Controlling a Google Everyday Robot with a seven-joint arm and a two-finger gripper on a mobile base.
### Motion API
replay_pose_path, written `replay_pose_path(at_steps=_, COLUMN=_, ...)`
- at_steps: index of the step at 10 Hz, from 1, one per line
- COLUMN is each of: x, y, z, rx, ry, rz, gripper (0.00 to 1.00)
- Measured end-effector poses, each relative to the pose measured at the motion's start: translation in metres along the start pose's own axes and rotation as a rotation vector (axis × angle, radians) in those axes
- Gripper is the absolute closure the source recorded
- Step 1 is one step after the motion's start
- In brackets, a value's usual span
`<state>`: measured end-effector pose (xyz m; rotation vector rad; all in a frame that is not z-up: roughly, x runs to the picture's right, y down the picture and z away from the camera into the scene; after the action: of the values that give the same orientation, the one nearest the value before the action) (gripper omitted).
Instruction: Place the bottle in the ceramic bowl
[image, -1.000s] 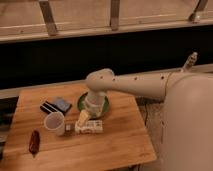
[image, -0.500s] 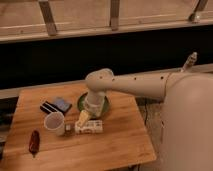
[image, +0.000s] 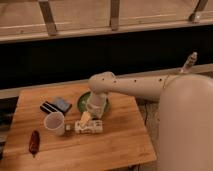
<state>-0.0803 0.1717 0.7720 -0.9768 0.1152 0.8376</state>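
The bottle (image: 90, 126) lies on its side on the wooden table (image: 115, 145), whitish with a pale label and its small pale cap pointing left. The green ceramic bowl (image: 83, 101) sits just behind it, mostly covered by my arm. My gripper (image: 86, 118) hangs down from the arm over the bowl's front edge, just behind and above the bottle and touching or almost touching it. It does not hold the bottle.
A white cup (image: 54, 121) stands left of the bottle. Dark flat packets (image: 55, 106) lie behind the cup. A red object (image: 34, 141) lies near the table's front left edge. My pale body (image: 185, 125) is at the right.
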Motion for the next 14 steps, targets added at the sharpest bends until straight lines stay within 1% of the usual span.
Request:
replay_pose_path(at_steps=2, x=-0.001, y=-0.003, z=-0.001, rx=0.011, ry=0.004, rz=0.003, gripper=0.30)
replay_pose_path(at_steps=4, x=-0.002, y=-0.007, z=0.004, rx=0.024, ry=0.018, rz=-0.003, gripper=0.30)
replay_pose_path(at_steps=8, x=0.004, y=-0.023, z=0.009, rx=0.033, ry=0.023, rz=-0.019, gripper=0.30)
replay_pose_path(at_steps=11, x=0.011, y=-0.033, z=0.014, rx=0.032, ry=0.029, rz=-0.023, gripper=0.30)
replay_pose_path(at_steps=12, x=0.010, y=-0.034, z=0.017, rx=0.028, ry=0.034, rz=-0.027, gripper=0.30)
replay_pose_path(at_steps=14, x=0.002, y=-0.033, z=0.032, rx=0.017, ry=0.071, rz=-0.047, gripper=0.30)
